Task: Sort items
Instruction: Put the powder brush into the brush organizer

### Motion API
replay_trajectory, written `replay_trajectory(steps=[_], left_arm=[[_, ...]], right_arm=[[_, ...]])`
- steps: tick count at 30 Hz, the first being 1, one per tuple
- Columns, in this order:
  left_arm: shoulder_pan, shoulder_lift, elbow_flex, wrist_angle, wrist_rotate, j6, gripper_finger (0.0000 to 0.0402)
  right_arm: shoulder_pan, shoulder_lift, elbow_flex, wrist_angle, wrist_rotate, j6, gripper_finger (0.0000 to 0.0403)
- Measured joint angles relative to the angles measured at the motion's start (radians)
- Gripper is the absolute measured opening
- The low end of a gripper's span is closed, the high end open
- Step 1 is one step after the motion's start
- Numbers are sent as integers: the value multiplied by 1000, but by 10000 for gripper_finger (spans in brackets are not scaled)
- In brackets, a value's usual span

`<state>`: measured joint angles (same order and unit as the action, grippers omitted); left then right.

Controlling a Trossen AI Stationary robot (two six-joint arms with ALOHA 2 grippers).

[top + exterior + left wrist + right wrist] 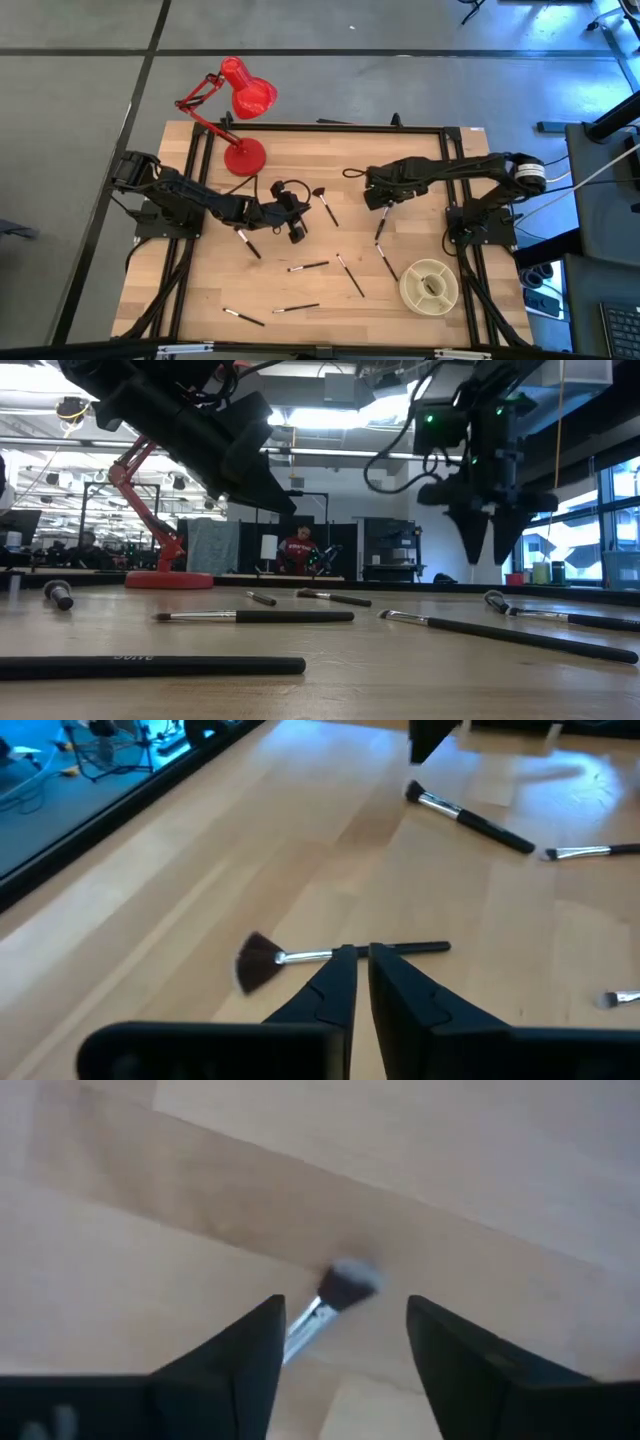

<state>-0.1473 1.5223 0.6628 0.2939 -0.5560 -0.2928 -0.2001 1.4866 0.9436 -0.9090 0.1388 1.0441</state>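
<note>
Right gripper (pixel 340 1350), jaws wide, hangs over a brush (pixel 330 1300) near the table's (pixel 420 160) middle, apparently to grasp it; left gripper (pixel 360 985), jaws narrow and empty, hovers above a fan brush (pixel 300 957). Others lie scattered.

arms: two dark, jointed, matte black links
cables: black loops along both arms
right arm joint: a pale ring
fingers (pixel 240 1370): black, tapered wedges
lights: small green dots
</note>
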Motion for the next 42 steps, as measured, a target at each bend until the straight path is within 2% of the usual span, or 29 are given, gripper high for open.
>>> replay_trajectory(steps=[6, 14, 20, 28, 34, 42], left_arm=[[23, 13, 0, -7, 36, 0, 50], [28, 34, 0, -3, 102, -1, 54], [24, 34, 0, -9, 104, -7, 53], [24, 34, -1, -9, 104, -8, 56], [24, 34, 0, -12, 78, -7, 55], [25, 34, -1, -8, 50, 0, 47]], right_arm=[[-3, 106, 0, 27, -5, 17, 221], [-29, 194, -1, 70, -49, -41, 178], [-41, 206, -1, 118, -81, -90, 124], [-35, 204, -1, 158, -75, -134, 13], [-8, 149, -2, 221, 32, -178, 12], [91, -124, -2, 248, 209, -263, 5]])
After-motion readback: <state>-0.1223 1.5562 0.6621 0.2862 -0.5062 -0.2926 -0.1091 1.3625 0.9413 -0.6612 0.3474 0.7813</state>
